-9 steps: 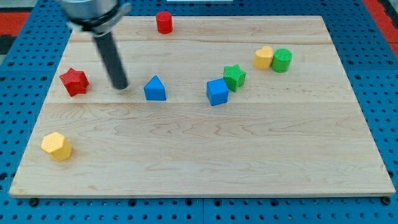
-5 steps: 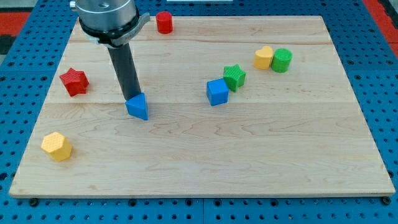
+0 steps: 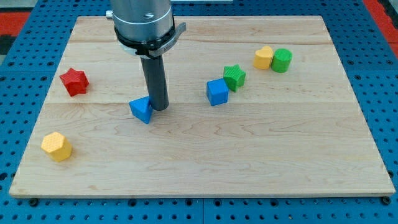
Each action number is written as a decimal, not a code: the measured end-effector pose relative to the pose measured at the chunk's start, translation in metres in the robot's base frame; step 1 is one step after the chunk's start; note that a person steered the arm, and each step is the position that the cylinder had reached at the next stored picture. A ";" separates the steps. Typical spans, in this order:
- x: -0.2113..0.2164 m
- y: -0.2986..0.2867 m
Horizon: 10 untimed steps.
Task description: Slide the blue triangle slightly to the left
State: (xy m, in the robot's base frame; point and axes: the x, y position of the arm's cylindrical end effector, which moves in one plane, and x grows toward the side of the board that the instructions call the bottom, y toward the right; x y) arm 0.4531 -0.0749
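The blue triangle (image 3: 142, 109) lies on the wooden board (image 3: 249, 155), left of the middle. My tip (image 3: 160, 108) stands on the board right against the triangle's right side. The dark rod rises from it to the arm's grey end near the view's top. A red star (image 3: 74, 81) lies further left and up from the triangle.
A blue cube (image 3: 217, 91) and a green star (image 3: 234, 76) sit together right of the middle. A yellow block (image 3: 263, 57) and a green cylinder (image 3: 281, 60) sit at the upper right. A yellow hexagon block (image 3: 56, 146) lies at the lower left.
My tip has moved from the triangle's left, around its top, to its right side. The blue triangle has slid left and down and turned. The red cylinder at the top is now hidden by the arm.
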 end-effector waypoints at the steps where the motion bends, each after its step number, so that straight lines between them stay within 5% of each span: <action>1: 0.002 -0.002; 8: 0.003 -0.002; 10: 0.036 -0.001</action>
State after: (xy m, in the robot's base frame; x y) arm 0.4889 -0.0759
